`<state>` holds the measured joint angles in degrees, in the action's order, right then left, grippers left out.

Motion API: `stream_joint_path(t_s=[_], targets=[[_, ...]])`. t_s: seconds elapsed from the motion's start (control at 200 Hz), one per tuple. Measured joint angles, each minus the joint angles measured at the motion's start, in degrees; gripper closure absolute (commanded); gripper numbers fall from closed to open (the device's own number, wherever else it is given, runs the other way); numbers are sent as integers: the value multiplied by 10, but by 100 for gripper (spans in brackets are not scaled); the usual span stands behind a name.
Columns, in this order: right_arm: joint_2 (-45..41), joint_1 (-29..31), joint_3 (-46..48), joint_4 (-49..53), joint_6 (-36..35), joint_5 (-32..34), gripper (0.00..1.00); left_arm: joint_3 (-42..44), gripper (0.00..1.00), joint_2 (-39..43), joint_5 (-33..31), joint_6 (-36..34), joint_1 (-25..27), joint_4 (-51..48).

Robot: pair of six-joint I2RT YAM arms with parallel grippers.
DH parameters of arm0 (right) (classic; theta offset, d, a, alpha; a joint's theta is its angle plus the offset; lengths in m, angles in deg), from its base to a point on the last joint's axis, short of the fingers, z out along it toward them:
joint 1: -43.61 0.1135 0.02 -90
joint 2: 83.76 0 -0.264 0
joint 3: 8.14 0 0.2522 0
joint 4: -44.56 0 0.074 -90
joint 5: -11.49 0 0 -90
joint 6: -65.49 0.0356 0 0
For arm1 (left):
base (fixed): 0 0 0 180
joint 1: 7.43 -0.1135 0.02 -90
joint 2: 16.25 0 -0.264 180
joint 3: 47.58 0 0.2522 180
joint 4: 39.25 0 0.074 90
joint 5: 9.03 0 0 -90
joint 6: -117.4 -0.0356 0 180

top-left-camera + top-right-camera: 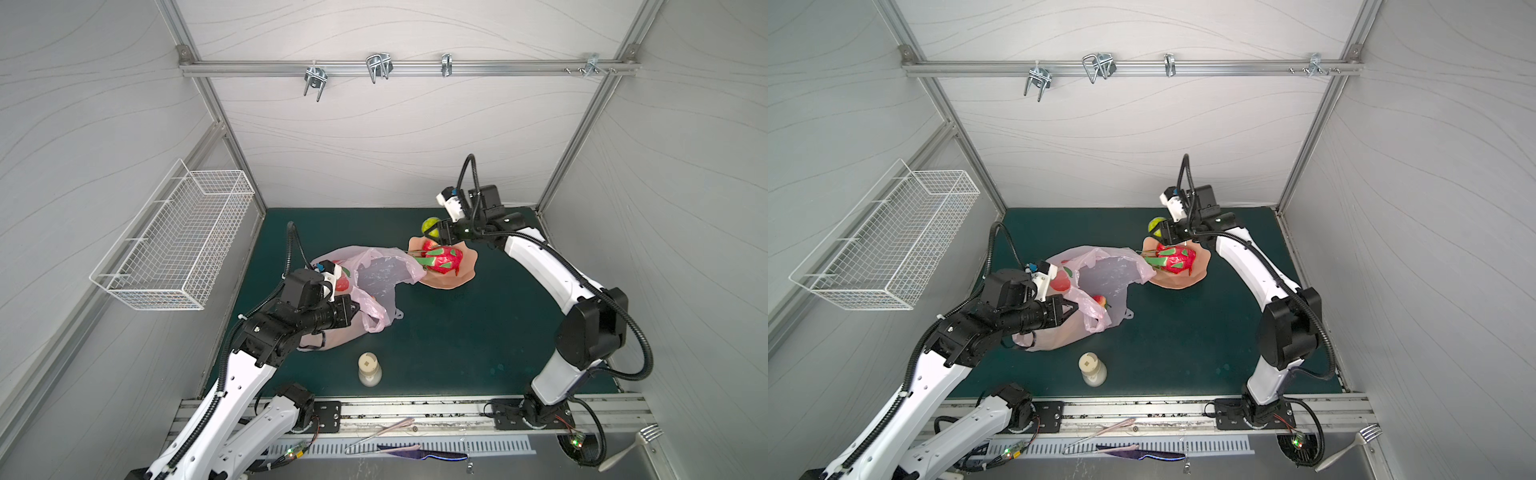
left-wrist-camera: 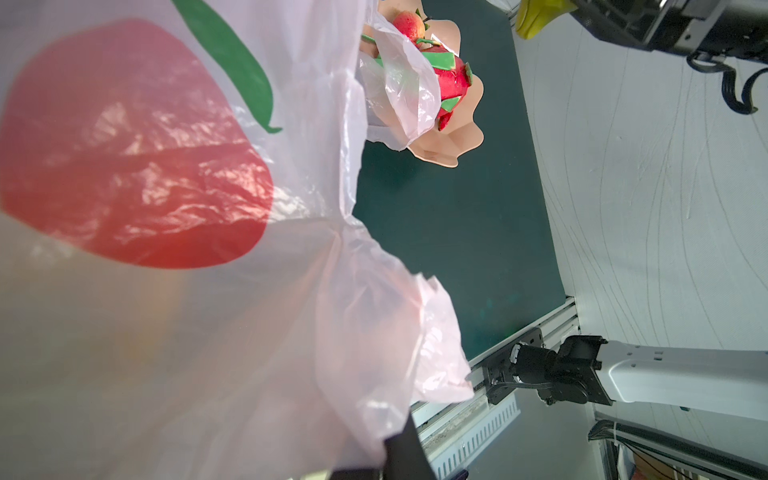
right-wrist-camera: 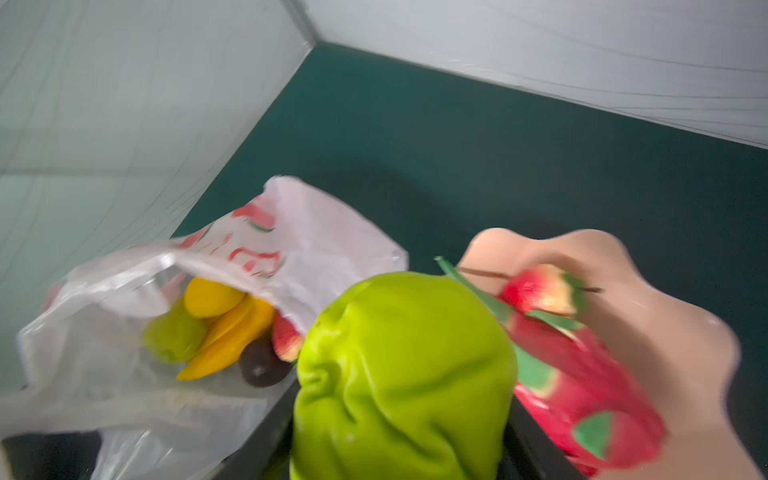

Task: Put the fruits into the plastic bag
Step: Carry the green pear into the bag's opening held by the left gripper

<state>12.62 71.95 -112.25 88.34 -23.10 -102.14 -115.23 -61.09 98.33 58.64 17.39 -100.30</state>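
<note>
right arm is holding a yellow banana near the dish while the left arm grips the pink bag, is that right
No: the right arm's fingers hold a green fruit, not a yellow banana, as the right wrist view shows. It is near the dish, and the left arm's fingers do grip the pink bag.

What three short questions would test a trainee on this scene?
1. True or false: the right tool is empty.
2. Where does the dragon fruit lie? A) in the wire basket B) on the peach dish C) on the bare mat
3. Fill in: the left tool pinches the edge of the ___.

Key:
1. False: it grips a green pear.
2. B.
3. plastic bag.
</note>
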Motion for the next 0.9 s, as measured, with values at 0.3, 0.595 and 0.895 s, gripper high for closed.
stream_joint_path(t_s=[0.3,0.595,0.895], targets=[[-28,121,58,-1,-19,-23,48,0,100,-8,3,-2,0,10],[-14,176,116,-9,-14,4,49,0,100,-6,5,-4,0,13],[41,205,121,-31,-1,27,49,0,100,-2,9,-5,0,13]])
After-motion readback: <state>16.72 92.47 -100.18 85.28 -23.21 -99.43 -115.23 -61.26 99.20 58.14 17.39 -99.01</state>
